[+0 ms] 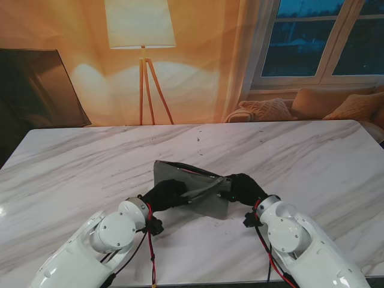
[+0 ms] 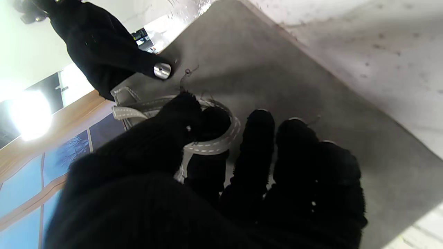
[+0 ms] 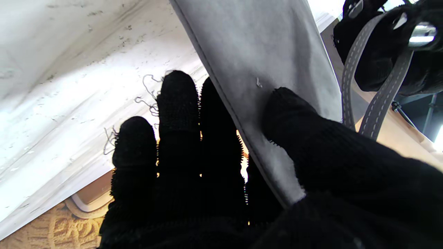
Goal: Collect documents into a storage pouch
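Grey pouch [image 1: 191, 186]: near the middle of the white marble table [image 1: 312, 162], held up between both hands.
Left hand [image 1: 163, 195]: fingers curled, gripping the pouch strap [image 2: 211, 147].
Right hand [image 1: 244, 187]: thumb and fingers pinching the pouch's right edge.

- pouch [image 1: 198, 186]: plain grey, felt-like matte, darker grey in stand view
- pouch strap [image 2: 221, 138]: light grey with white dashed stitching along both edges
- left hand [image 1: 165, 195]: black knit glove, silver metal tip on one finger
- right hand [image 1: 245, 187]: black knit glove, frayed threads at fingertips
- arms [image 1: 114, 234]: glossy white shells, red and black cables at wrists
- table [image 1: 312, 162]: white marble with grey veins
- lamp [image 1: 141, 24]: cream shade, orange-tan wooden tripod legs
- wall [image 1: 204, 78]: warm orange glow
- cushions [image 1: 330, 103]: tan/orange
- window [image 1: 324, 36]: tan-brown frame, dark blue panes
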